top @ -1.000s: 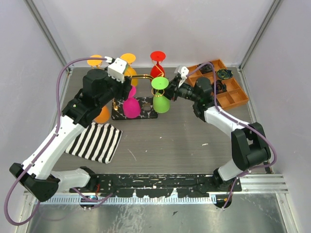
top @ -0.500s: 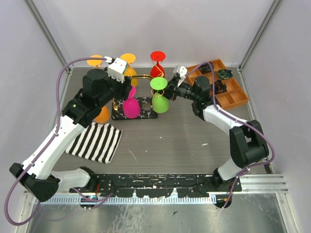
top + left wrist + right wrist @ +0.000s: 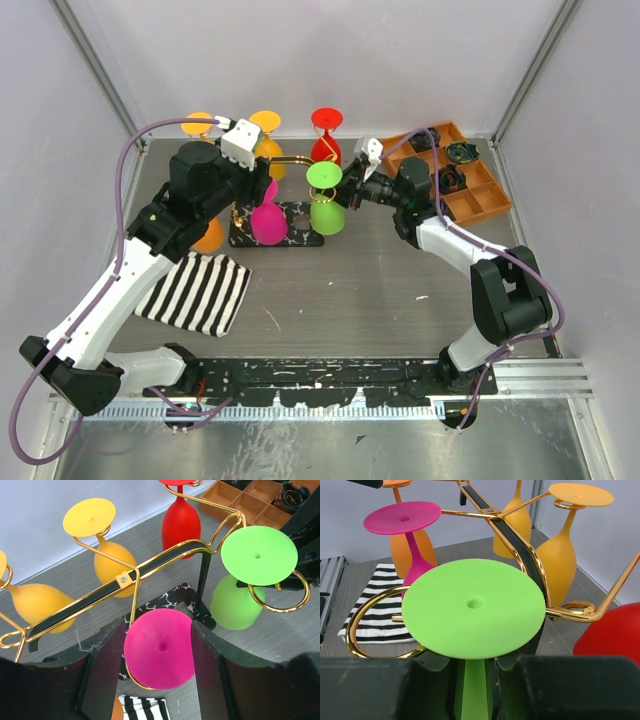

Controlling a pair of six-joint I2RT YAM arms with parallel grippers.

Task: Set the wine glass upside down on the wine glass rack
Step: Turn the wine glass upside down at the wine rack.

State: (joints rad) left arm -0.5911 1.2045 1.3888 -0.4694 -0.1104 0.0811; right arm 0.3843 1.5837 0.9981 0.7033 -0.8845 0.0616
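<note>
The gold wine glass rack (image 3: 291, 158) stands on its marbled base (image 3: 302, 216) at the back centre. A green wine glass (image 3: 326, 203) hangs upside down with its foot (image 3: 472, 612) above the rack's front-right scroll hook (image 3: 280, 605). My right gripper (image 3: 348, 190) is shut on its stem (image 3: 475, 685) just under the foot. A pink glass (image 3: 268, 220) hangs upside down on the front-middle hook. My left gripper (image 3: 262, 176) is open above it, its fingers (image 3: 107, 672) on either side of the pink foot (image 3: 159, 647).
Two yellow-orange glasses (image 3: 263, 122) (image 3: 197, 125) and a red one (image 3: 325, 120) hang on the rack's far side. An orange glass (image 3: 212, 236) sits under the left arm. A striped cloth (image 3: 200, 290) lies front left. An orange compartment tray (image 3: 478, 197) is at the right.
My right gripper has moved slightly left with the green glass, bringing it closer to the rack. The left arm has not moved.
</note>
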